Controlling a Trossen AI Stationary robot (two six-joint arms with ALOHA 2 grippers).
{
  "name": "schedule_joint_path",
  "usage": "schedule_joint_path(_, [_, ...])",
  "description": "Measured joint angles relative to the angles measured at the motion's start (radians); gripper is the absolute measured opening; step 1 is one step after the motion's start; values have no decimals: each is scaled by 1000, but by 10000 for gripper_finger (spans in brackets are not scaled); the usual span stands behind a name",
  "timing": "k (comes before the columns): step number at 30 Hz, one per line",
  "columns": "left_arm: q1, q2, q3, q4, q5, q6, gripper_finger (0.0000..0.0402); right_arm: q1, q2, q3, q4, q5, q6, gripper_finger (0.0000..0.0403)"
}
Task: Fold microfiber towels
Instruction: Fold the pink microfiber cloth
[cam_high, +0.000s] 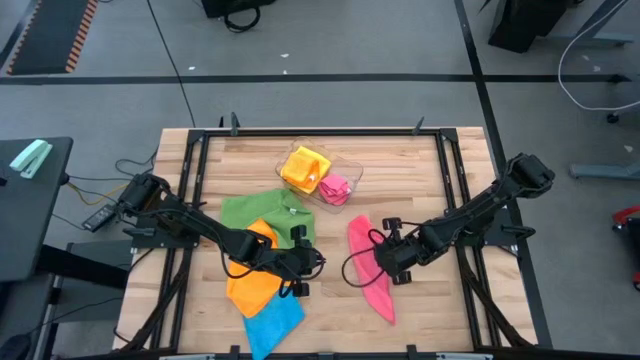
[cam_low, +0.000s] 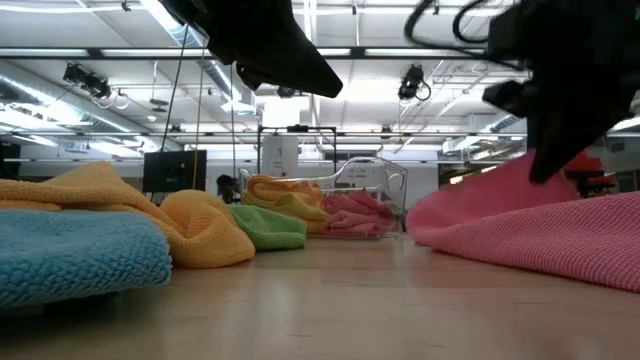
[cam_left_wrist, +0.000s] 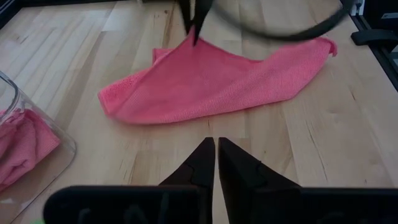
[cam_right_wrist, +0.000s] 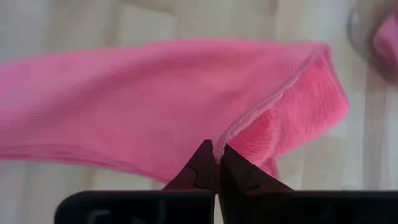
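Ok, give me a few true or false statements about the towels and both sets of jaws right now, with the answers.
1. The right gripper pinches the pink microfiber towel. True.
2. The left gripper holds the blue microfiber towel. False: its jaws are shut on nothing.
3. The clear plastic tray holds a yellow cloth. True.
4. The green microfiber towel lies in the tray. False: it lies on the wooden table.

Wooden table (cam_high: 420, 170), towels (cam_high: 372, 268), tray (cam_high: 352, 172)
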Motion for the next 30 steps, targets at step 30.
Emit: schedule_joint_path(30, [42, 183, 1, 506, 20, 188, 144, 338, -1, 410, -37, 7, -168, 14])
